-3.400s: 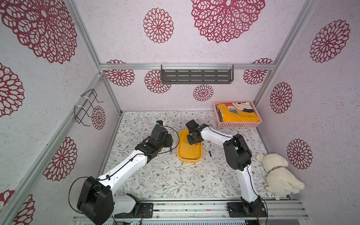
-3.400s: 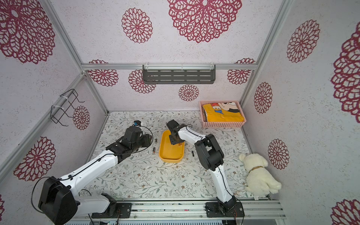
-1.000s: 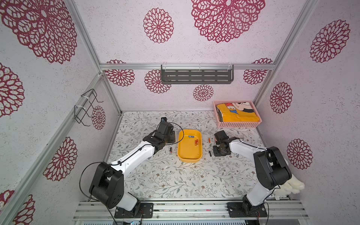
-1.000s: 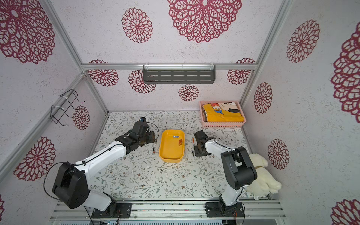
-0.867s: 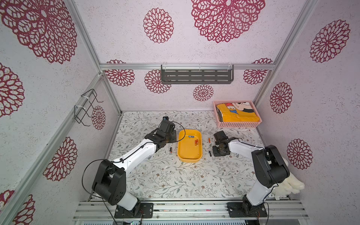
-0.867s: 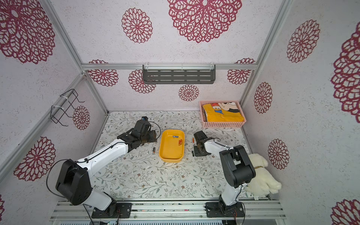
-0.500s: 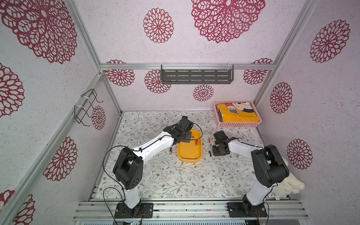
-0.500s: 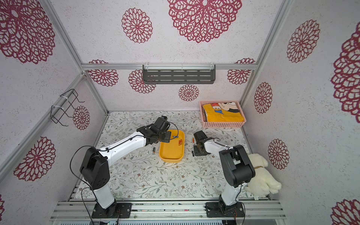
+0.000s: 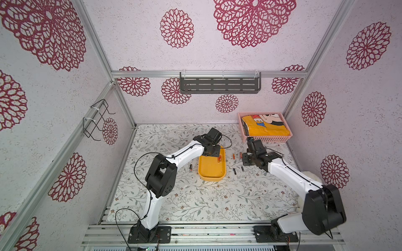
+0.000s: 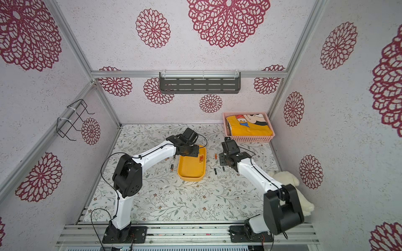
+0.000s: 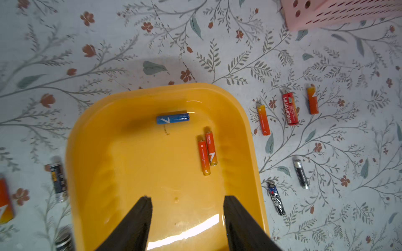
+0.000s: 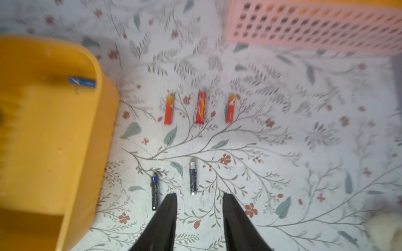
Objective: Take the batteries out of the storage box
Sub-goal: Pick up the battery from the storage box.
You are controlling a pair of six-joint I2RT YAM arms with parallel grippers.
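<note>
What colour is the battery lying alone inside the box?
The lone battery is blue; clearest in left wrist view.

Left arm (image 9: pixel 185 152) and right arm (image 9: pixel 289 173) reach far, wrists down. Left gripper (image 11: pixel 187 198) and right gripper (image 12: pixel 199 195) hold fingers (image 11: pixel 134 221) apart, empty.

Storage box (image 11: pixel 134 165): floor mostly bare, wide room in middle. Blue battery (image 11: pixel 173 118) lies by far wall, two orange batteries (image 11: pixel 203 157) touching, near right-arm wall.
Left gripper (image 11: pixel 188 198) over box, jaws spread, nothing between.
Right-arm side of box: three orange-red batteries (image 12: pixel 200 107) in spaced row, two dark batteries (image 12: pixel 193 178) nearer arm bases, bare mat between rows.
Right gripper (image 12: pixel 199 195) above mat there, jaws parted.
Pink basket (image 12: pixel 315 28) walls off far corner beyond.
Left-arm side: dark battery (image 11: pixel 57 178) just beside box wall.
</note>
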